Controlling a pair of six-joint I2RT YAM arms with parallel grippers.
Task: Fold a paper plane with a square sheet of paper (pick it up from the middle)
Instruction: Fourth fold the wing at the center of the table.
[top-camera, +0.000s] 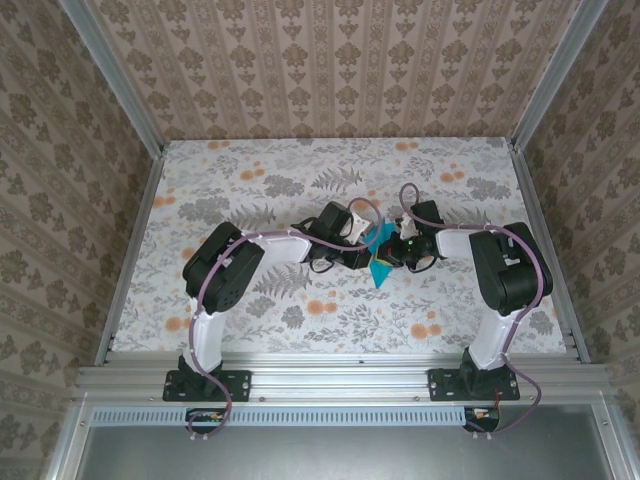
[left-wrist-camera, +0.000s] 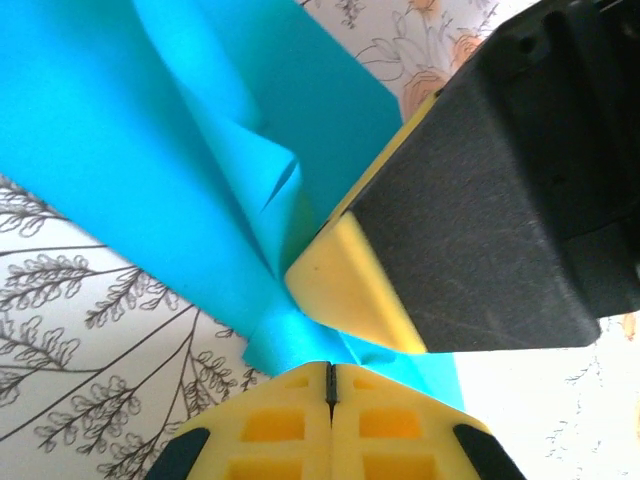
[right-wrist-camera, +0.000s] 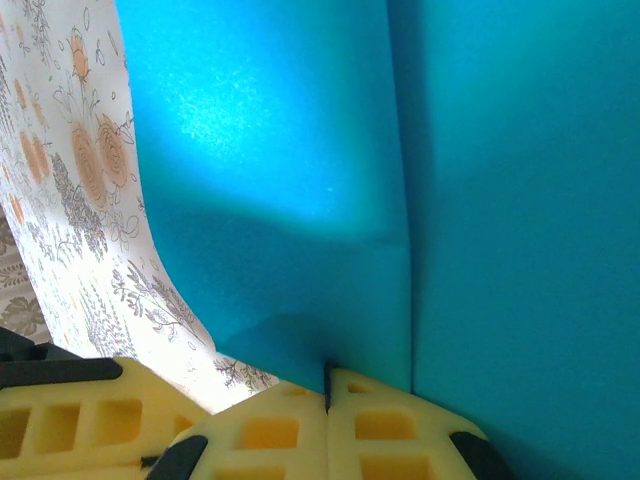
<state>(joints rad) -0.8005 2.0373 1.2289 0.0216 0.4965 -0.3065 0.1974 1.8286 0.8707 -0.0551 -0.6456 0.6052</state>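
The left gripper (left-wrist-camera: 330, 372) is clenched, its yellow pads meeting on a bunched bit of the square sheet of paper (left-wrist-camera: 190, 140). The right gripper (right-wrist-camera: 328, 378) is likewise pinched shut on the sheet, at the foot of a straight crease. The paper is held between them, apparently above the floral table (top-camera: 300, 170), mid-table and slightly right. It is teal-blue and matte, creased into angular panels. It looks light, limp and easily crumpled, so grip it along folds, where doubled layers stiffen it.
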